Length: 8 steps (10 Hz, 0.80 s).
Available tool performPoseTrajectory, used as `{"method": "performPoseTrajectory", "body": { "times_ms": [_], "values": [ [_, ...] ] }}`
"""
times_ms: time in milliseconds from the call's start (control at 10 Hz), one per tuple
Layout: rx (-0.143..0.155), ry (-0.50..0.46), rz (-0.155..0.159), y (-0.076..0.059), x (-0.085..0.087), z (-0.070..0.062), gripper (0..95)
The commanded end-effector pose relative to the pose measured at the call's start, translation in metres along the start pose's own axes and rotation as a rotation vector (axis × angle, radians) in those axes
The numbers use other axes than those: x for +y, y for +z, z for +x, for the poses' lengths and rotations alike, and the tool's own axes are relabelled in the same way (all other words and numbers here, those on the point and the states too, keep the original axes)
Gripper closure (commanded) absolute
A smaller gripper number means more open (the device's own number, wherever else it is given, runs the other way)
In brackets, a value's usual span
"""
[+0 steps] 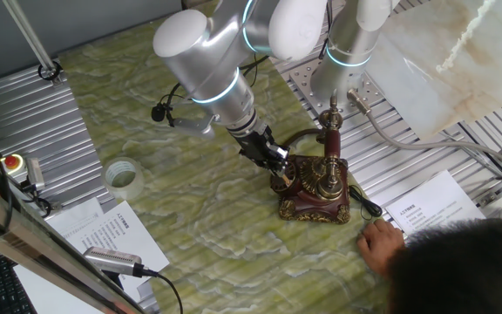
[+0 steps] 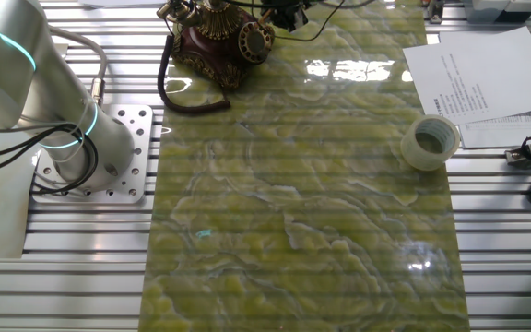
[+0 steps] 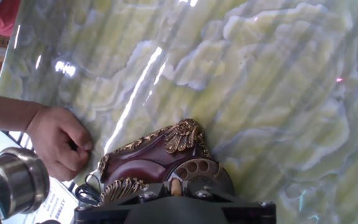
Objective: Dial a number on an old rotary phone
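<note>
the old rotary phone (image 1: 314,187) sits on the green marbled mat (image 1: 199,209), toward its right side in one fixed view, at the far left edge in the other fixed view. the gripper (image 1: 279,171) comes down on the round dial (image 2: 254,41); whether its fingers are apart or together cannot be told in any view. the hand view shows a person's hand (image 3: 58,143), curled, just beside the phone's base; one fixed view catches that hand at the mat's right edge. the other fixed view alone shows the black cord (image 2: 187,92) looping off the mat onto the slatted table (image 2: 81,267). the phone is dark red-brown with ornate brass trim and a tall brass cradle (image 1: 330,144). a clear tape roll (image 1: 123,177) lies well apart, left.
</note>
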<state>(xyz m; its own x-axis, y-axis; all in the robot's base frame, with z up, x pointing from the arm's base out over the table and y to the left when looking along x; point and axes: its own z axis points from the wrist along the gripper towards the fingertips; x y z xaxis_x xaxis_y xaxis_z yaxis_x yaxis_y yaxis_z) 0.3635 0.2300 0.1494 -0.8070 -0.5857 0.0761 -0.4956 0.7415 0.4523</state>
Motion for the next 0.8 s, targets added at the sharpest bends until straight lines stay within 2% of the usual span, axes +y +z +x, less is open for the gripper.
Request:
{"method": "performPoseTrajectory", "body": {
  "times_ms": [100, 500, 800],
  "values": [
    [0.005, -0.004, 0.006, 0.0003, -0.0016, -0.0024, 95.0],
    [-0.001, -0.013, 0.009, 0.0016, -0.0028, -0.0035, 95.0],
    [-0.007, -0.024, -0.003, 0.0036, -0.0040, -0.0038, 95.0]
  ]
}}
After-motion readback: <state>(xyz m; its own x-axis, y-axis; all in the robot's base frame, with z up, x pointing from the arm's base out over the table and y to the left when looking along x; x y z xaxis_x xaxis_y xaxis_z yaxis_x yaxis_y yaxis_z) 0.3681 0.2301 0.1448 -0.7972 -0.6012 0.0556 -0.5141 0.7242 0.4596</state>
